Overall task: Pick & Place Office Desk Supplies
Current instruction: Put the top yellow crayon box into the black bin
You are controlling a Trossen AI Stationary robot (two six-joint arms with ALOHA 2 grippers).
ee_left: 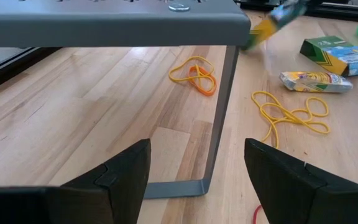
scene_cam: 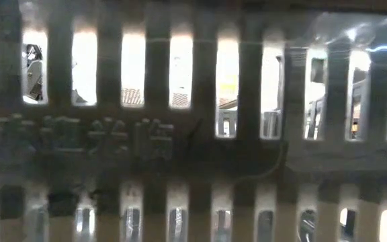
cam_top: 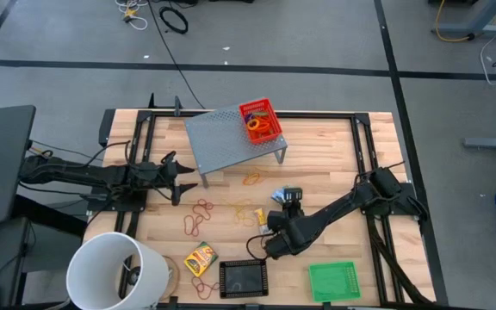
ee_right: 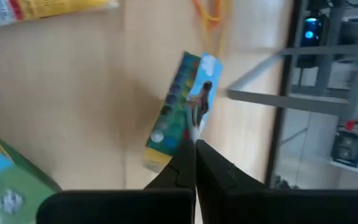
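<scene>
Right gripper [ee_right: 194, 146] pressed together, pinching a corner of a small teal-green and yellow printed packet [ee_right: 182, 109]; packet's long axis slanting across the fingertips. In high view, right gripper [cam_top: 275, 226] low over mid-tabletop, nearer than the left arm to the black mesh tray [cam_top: 244, 277] and green mesh tray [cam_top: 332, 281] at the near edge. Red mesh tray [cam_top: 261, 120] up on the grey perforated metal riser [cam_top: 222, 136]. Left gripper [ee_left: 197, 180] spread, empty, beside the riser leg. Thin tan-orange rubber bands [cam_top: 198, 215] loose on wooden tabletop [cam_top: 334, 155]. Low view blocked by a slatted surface; packet contact hidden by the arm in high view.
</scene>
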